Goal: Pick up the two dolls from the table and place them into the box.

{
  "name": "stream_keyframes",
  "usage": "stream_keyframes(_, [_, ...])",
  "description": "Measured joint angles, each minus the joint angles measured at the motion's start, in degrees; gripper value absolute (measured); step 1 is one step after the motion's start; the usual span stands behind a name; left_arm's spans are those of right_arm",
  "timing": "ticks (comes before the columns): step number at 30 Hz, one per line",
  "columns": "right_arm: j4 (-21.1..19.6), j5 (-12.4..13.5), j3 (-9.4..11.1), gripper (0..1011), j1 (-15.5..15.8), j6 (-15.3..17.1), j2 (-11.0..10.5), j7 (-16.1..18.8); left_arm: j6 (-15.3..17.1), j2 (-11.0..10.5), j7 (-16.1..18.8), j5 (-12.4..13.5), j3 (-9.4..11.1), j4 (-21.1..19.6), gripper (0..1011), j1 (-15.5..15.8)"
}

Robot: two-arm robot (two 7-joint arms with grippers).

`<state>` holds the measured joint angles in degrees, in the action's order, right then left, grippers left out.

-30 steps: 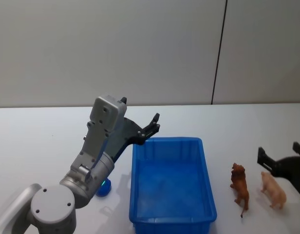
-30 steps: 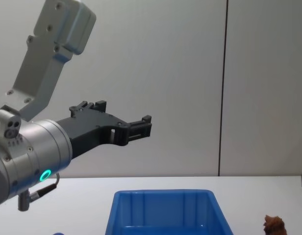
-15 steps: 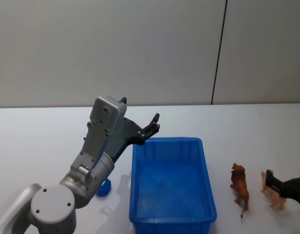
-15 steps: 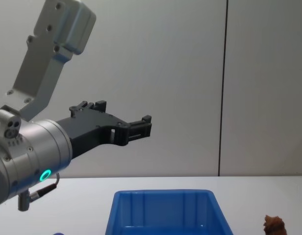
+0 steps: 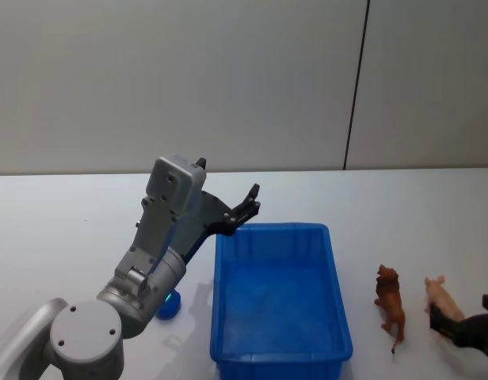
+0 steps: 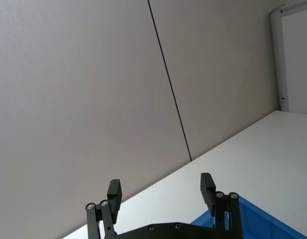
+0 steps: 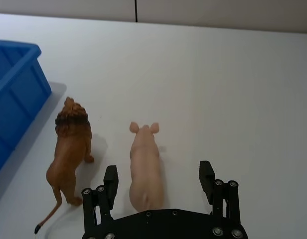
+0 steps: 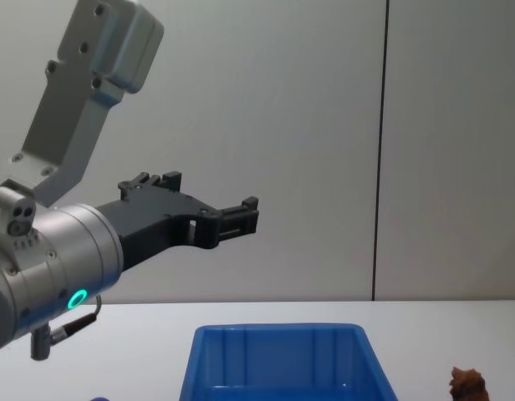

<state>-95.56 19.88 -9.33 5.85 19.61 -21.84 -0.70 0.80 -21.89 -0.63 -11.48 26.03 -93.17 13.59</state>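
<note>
Right gripper point(image 7: 159, 174) came down; lion point(image 5: 390, 305) and pig point(image 5: 440, 294) stand outside box point(image 5: 280, 366).

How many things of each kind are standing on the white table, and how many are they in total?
Toy animals: 2, a brown lion and a pink pig
Blue bin: 1
Small blue object, partly hidden, left of the bin: 1
Total: 4

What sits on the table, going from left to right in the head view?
small blue object → blue box → reddish-brown doll → pale pink doll
</note>
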Motion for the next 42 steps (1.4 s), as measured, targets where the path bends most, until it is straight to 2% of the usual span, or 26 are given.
stream_keyframes(4, [1.34, -0.32, -0.06, 994, -0.16, -0.19, 0.0, 1.31, 0.0, 0.0, 0.0, 0.0, 0.0, 0.0, 1001, 0.0])
stream_keyframes(9, [3.15, -0.81, -0.23, 857, -0.41, -0.81, 0.1, 2.78, 0.0, 0.0, 0.0, 0.0, 0.0, 0.0, 1001, 0.0])
stream_keyframes(12, [3.92, -1.14, -0.32, 808, -0.53, -1.36, 0.19, 3.54, 0.0, 0.0, 0.0, 0.0, 0.0, 0.0, 1001, 0.0])
stream_keyframes(16, [4.8, -1.65, -0.47, 689, -0.62, -2.28, 0.29, 4.31, 0.0, 0.0, 0.0, 0.0, 0.0, 0.0, 1001, 0.0])
stream_keyframes(17, [5.06, -1.87, -0.52, 627, -0.63, -2.72, 0.32, 4.59, 0.0, 0.0, 0.0, 0.0, 0.0, 0.0, 1001, 0.0])
stream_keyframes(22, [5.57, -2.73, -0.71, 489, -0.64, -4.2, 0.39, 5.42, 0.0, 0.0, 0.0, 0.0, 0.0, 0.0, 1001, 0.0])
stream_keyframes(23, [5.66, -3.11, -0.77, 427, -0.62, -4.85, 0.4, 5.68, 0.0, 0.0, 0.0, 0.0, 0.0, 0.0, 1001, 0.0])
stream_keyframes(25, [5.68, -3.49, -0.84, 397, -0.57, -5.47, 0.41, 5.87, 0.0, 0.0, 0.0, 0.0, 0.0, 0.0, 1001, 0.0])
stream_keyframes(27, [5.68, -4.19, -0.95, 372, -0.46, -6.53, 0.42, 6.12, 0.0, 0.0, 0.0, 0.0, 0.0, 0.0, 1001, 0.0])
stream_keyframes(42, [2.2, -7.76, -1.14, 372, 0.54, -13.44, 0.19, 6.12, 0.0, 0.0, 0.0, 0.0, 0.0, 0.0, 1001, 0.0])
